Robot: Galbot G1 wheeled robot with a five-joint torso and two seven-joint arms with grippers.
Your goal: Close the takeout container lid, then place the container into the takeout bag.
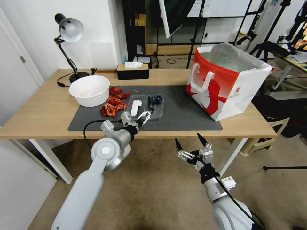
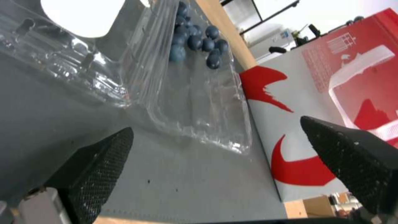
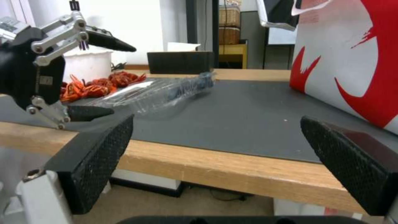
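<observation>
The takeout container (image 1: 155, 103) lies opened flat on the dark mat, blueberries (image 2: 195, 40) in the half nearer the bag. Its lid (image 1: 136, 107), the clear half with the white oblong label, rests flat on the side toward the bowl. My left gripper (image 1: 145, 116) hovers open just in front of the container's near edge, with nothing between its fingers; the tray (image 2: 199, 102) lies just ahead of it (image 2: 215, 124). My right gripper (image 1: 190, 143) hangs open in front of the table edge, a little above table-top height. The red-and-white takeout bag (image 1: 227, 80) stands open at the mat's right end.
A white bowl (image 1: 89, 90) and a pile of red pieces (image 1: 114, 102) sit left of the container. A black tissue box (image 1: 132, 71) and a desk lamp (image 1: 68, 32) stand at the back. The table's front edge (image 3: 248, 168) runs right before my right gripper (image 3: 216, 119).
</observation>
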